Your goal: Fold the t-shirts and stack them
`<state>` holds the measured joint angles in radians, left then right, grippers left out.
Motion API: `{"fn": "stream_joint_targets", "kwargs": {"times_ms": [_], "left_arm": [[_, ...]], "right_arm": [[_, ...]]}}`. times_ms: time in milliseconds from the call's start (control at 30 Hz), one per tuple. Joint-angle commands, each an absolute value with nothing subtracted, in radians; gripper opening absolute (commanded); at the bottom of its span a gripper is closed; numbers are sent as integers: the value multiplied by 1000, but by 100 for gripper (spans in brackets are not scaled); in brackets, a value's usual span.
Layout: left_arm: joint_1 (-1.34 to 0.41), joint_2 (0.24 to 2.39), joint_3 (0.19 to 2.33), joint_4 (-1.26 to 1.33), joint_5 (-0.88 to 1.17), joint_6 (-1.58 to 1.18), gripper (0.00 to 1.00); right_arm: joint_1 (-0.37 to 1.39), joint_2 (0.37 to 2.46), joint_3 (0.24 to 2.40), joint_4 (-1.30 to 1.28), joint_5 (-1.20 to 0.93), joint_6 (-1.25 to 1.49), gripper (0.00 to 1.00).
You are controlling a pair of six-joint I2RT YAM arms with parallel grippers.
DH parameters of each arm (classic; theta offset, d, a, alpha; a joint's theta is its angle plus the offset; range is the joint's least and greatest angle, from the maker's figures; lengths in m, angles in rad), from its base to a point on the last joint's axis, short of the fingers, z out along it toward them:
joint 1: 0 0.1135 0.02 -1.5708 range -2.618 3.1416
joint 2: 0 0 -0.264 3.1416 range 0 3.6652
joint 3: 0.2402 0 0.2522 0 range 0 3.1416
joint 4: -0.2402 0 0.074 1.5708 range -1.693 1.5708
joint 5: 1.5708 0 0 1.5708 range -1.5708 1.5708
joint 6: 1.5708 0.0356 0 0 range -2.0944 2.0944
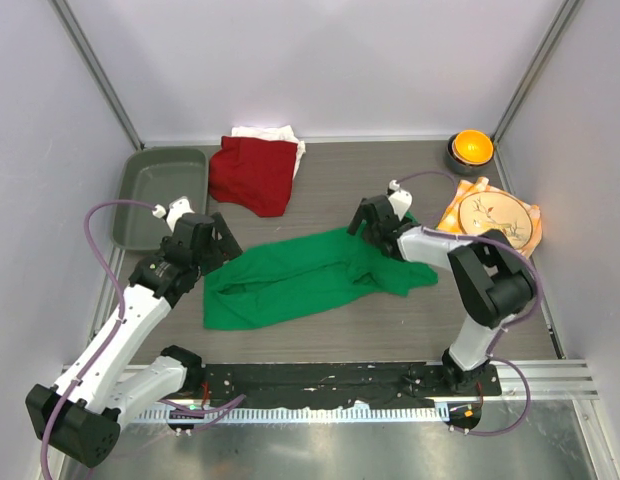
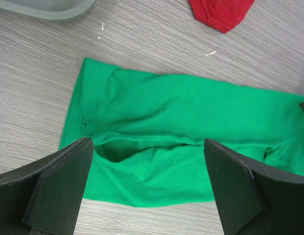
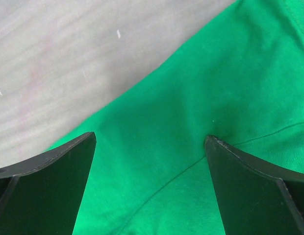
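The bright green t-shirt (image 1: 300, 275) lies rumpled and stretched across the middle of the table. It also shows in the left wrist view (image 2: 181, 122) and the right wrist view (image 3: 201, 112). The dark red t-shirt (image 1: 254, 173) lies folded at the back, on top of the white t-shirt (image 1: 280, 133); a corner of the red one shows in the left wrist view (image 2: 220, 12). My left gripper (image 1: 222, 243) is open and empty above the green shirt's left end (image 2: 147, 171). My right gripper (image 1: 364, 222) is open, low over the shirt's right part (image 3: 149, 161).
A grey tray (image 1: 160, 195) stands at the back left. A plate (image 1: 495, 220) on an orange checked napkin (image 1: 458, 212) sits at the right, with an orange-filled bowl (image 1: 470, 148) behind it. Walls enclose the table on three sides.
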<state>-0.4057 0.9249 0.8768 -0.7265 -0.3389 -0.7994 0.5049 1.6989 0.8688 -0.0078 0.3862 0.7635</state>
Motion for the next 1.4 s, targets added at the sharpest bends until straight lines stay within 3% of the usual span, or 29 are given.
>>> {"fn": "stream_joint_targets", "kwargs": {"times_ms": [0, 367, 533, 633, 700, 767, 933, 1367], "left_arm": [[-410, 908, 890, -721, -327, -781, 100], [-410, 971, 833, -669, -242, -792, 100], [-410, 1046, 776, -549, -144, -825, 100], [-416, 1083, 738, -453, -100, -851, 100], [-420, 1094, 710, -373, -78, -859, 100], [-428, 1100, 692, -322, -72, -868, 100], [-430, 1153, 699, -149, -54, -861, 100], [-430, 1552, 805, 116, 66, -821, 100]], "right_arm": [[416, 1931, 994, -50, 316, 804, 100], [278, 2434, 1851, -391, 94, 759, 100], [259, 2664, 2367, -550, -30, 713, 100], [253, 2756, 2540, -548, -89, 690, 100], [253, 2705, 2521, -508, -81, 674, 100], [255, 2598, 2360, -398, -4, 631, 100], [255, 2145, 1935, -140, 117, 551, 100], [284, 1541, 1487, -206, 43, 552, 100]]}}
